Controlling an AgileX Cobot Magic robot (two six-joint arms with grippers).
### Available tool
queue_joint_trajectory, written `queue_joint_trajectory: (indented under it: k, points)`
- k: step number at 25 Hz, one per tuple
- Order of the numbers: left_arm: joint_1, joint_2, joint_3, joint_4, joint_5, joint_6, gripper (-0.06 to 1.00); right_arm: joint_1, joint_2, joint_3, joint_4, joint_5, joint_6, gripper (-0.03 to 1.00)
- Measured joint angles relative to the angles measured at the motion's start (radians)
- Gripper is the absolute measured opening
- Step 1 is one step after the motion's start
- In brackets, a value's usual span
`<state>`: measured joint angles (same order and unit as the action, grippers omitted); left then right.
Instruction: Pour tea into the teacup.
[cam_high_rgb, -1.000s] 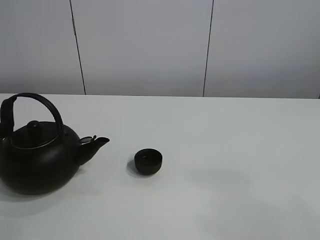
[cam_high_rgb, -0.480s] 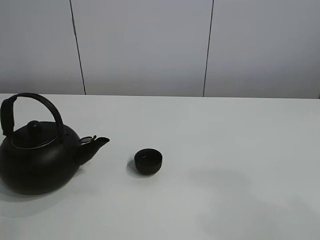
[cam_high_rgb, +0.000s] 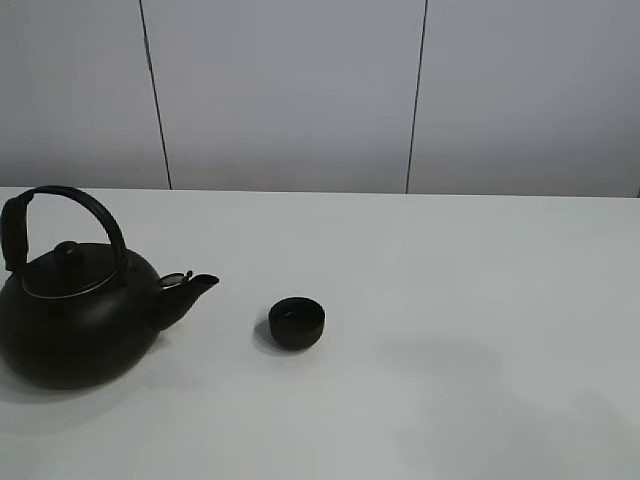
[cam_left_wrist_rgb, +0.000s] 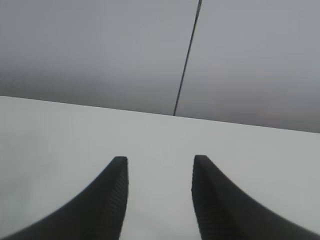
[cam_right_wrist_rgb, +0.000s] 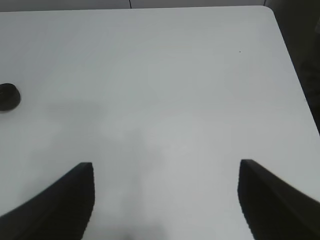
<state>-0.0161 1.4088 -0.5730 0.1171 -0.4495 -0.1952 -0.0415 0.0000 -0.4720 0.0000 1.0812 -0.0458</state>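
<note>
The teacup (cam_high_rgb: 296, 322) is small, round, black and handleless. It stands upright on the white desk (cam_high_rgb: 480, 300), mouth open upward.

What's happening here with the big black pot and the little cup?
Nothing is being handled right now. The kettle sits upright on the white table, its spout aimed at the small black teacup standing apart from it. No tea is flowing. The left end effector and right end effector are both open and empty.

left hand (cam_left_wrist_rgb: 159, 192): black curved ribbed fingers | right hand (cam_right_wrist_rgb: 165, 192): same
</note>
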Motion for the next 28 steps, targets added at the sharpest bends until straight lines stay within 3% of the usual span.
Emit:
queue_joint_trajectory:
  k: [6, 10, 15, 20, 23, 28]
  points:
    - [-0.023, -0.14, -0.239, 0.021, 0.554, -0.041, 0.31, 0.0, 0.0, 0.0, 0.0, 0.0, 0.0, 0.55]
    - [0.052, -0.149, -0.31, 0.008, 0.784, 0.057, 0.31, 0.0, 0.0, 0.0, 0.0, 0.0, 0.0, 0.55]
    - [0.239, -0.15, -0.339, -0.053, 0.843, 0.223, 0.31, 0.0, 0.0, 0.0, 0.0, 0.0, 0.0, 0.55]
    - [0.432, -0.178, -0.355, -0.178, 0.874, 0.351, 0.31, 0.0, 0.0, 0.0, 0.0, 0.0, 0.0, 0.55]
    - [0.442, -0.267, -0.396, -0.221, 0.948, 0.396, 0.31, 0.0, 0.0, 0.0, 0.0, 0.0, 0.0, 0.55]
    - [0.395, -0.537, -0.522, -0.231, 1.195, 0.428, 0.31, 0.0, 0.0, 0.0, 0.0, 0.0, 0.0, 0.55]
